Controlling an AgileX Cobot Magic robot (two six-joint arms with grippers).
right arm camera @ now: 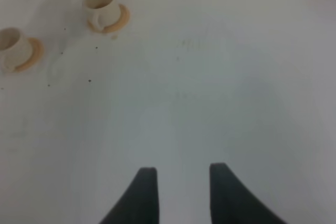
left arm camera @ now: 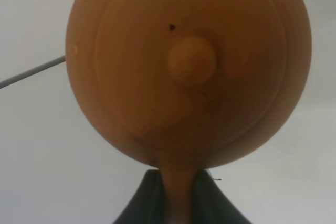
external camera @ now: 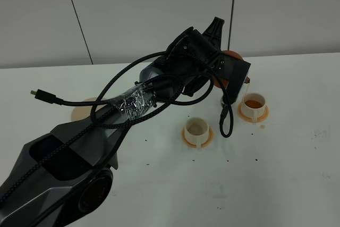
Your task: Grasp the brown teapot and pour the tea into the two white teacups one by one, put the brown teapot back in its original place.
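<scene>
My left gripper (left arm camera: 178,187) is shut on the loop handle of the brown teapot (left arm camera: 189,66), whose lid and knob fill the left wrist view with the wall behind. From above, the teapot (external camera: 234,55) hangs mostly hidden behind the left wrist, just beyond the far white teacup (external camera: 253,103), which holds orange tea. The near white teacup (external camera: 197,129) stands on its orange saucer to the left of it, and its inside looks pale. The cream plate (external camera: 81,108) shows partly behind the left arm. My right gripper (right arm camera: 181,182) is open over bare table, well away from both teacups (right arm camera: 101,8) (right arm camera: 13,45).
The left arm with its loose black cables (external camera: 159,86) stretches diagonally across the white table (external camera: 276,174). A cable loop (external camera: 227,123) dangles between the two cups. A small brown drop (external camera: 262,126) lies beside the far saucer. Dark specks dot the table near the cups.
</scene>
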